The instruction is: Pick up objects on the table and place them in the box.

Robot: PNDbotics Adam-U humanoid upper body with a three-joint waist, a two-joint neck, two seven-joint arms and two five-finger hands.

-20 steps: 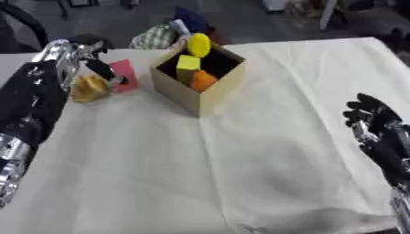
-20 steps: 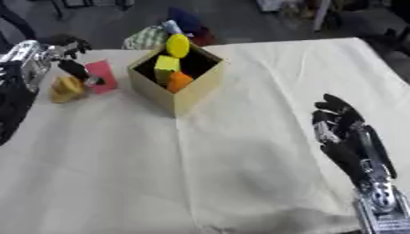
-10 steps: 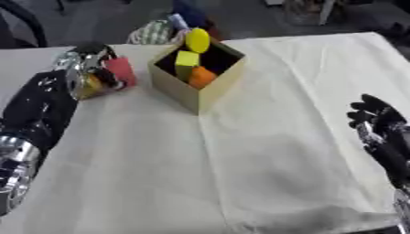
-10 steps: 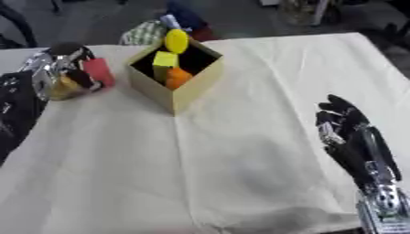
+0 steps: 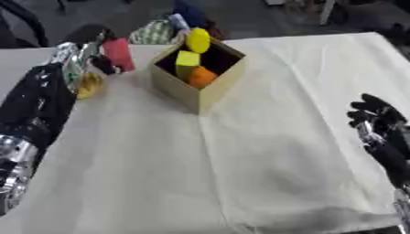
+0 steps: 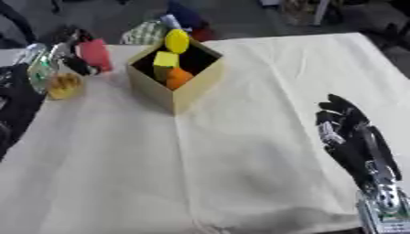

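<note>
Your right hand (image 6: 352, 137) rests idle at the lower right over the cloth (image 5: 264, 151), fingers relaxed and holding nothing. Farther up, the box (image 5: 196, 93) stands on the cloth with a yellow block (image 5: 186, 59), an orange piece (image 5: 202, 76) and a yellow ball (image 5: 198, 39) in it. Left of it, your left hand (image 5: 80, 61) pinches a red block (image 5: 118, 53), with a yellow object (image 6: 64, 84) just beside it. A striped thing (image 5: 153, 33) lies beyond.
</note>
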